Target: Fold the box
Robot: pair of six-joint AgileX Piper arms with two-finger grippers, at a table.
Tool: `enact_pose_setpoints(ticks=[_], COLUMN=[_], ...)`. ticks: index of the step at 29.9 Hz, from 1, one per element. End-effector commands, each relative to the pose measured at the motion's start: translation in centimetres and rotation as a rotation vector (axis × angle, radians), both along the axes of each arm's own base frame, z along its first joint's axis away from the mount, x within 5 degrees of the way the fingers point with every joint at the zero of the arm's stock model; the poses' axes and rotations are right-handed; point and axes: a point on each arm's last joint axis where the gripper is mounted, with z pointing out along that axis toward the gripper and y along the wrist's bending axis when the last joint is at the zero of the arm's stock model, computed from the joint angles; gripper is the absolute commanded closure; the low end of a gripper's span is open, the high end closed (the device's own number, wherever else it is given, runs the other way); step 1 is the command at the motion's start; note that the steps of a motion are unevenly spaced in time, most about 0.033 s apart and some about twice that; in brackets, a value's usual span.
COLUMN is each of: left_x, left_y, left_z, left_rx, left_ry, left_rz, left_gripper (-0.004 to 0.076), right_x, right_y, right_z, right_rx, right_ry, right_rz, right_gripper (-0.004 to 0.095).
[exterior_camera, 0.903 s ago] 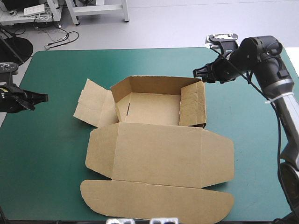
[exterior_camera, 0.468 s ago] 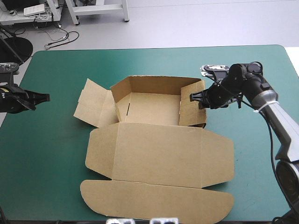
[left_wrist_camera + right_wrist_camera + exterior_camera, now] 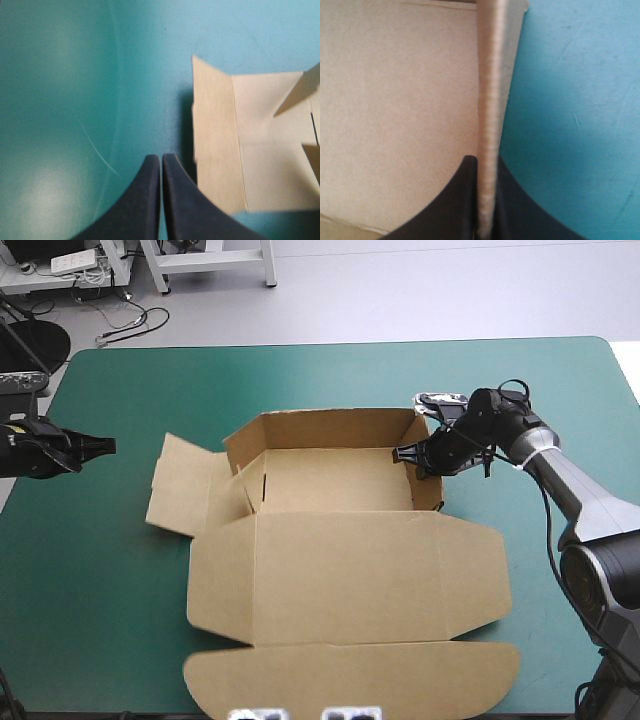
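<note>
The brown box (image 3: 350, 570) lies mid-table as an open tray, its back wall (image 3: 330, 425) raised and its lid flat toward the front edge. My right gripper (image 3: 400, 455) is at the tray's right wall (image 3: 432, 495). In the right wrist view that gripper (image 3: 487, 167) is shut on the wall's upright edge (image 3: 490, 75), one finger inside the tray and one outside. The left side flap (image 3: 185, 490) lies open on the cover. My left gripper (image 3: 105, 447) hovers shut to the left of that flap. The left wrist view shows the gripper (image 3: 161, 159) with the flap (image 3: 220, 150) just ahead and to one side.
The lid's rounded front flap (image 3: 350, 685) reaches close to the table's front edge. Teal-green cover (image 3: 100, 580) shows on the left of the box, beyond it and along the right edge (image 3: 560, 640).
My right gripper came down and left onto the box's right wall and shut on it. That wall now stands upright, and the box has shifted a little left and forward. The left gripper edged right.
</note>
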Motion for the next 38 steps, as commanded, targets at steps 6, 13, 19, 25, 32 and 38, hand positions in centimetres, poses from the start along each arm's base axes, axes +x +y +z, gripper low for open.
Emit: enact_pose_setpoints(ticks=[6,13,19,25,32,38], left_x=[1.7,2.0,4.1,5.4,6.4,6.8], left_y=[2.9,5.7,4.6,4.6,0.8,-4.6], left_z=[-0.5,-0.7,-1.3,-1.7,-1.0,0.6], left_rx=[-0.149,-0.436,-0.662,-0.822,-0.909,-1.042], left_ry=[-0.057,-0.153,-0.207,-0.259,-0.26,-0.269], left_rz=[0.045,0.041,-0.129,-0.216,-0.328,-0.486], left_gripper=[0.0722,0.0722,0.0723,0.0723,0.0723,0.0723], right_x=[-1.7,-4.2,-7.3,-10.4,-11.5,-10.9], right_y=[-1.2,-6.8,-9.1,-9.7,-9.4,-9.8], right_z=[8.0,14.1,18.3,21.7,22.7,23.1], right_rx=[0.062,0.181,0.325,0.405,0.422,0.408], right_ry=[-0.169,-0.24,-0.343,-0.48,-0.516,-0.59], right_rz=[0.008,-0.053,-0.032,-0.032,-0.018,-0.055], right_gripper=[0.0928,0.0928,0.0928,0.0928,0.0927,0.0926])
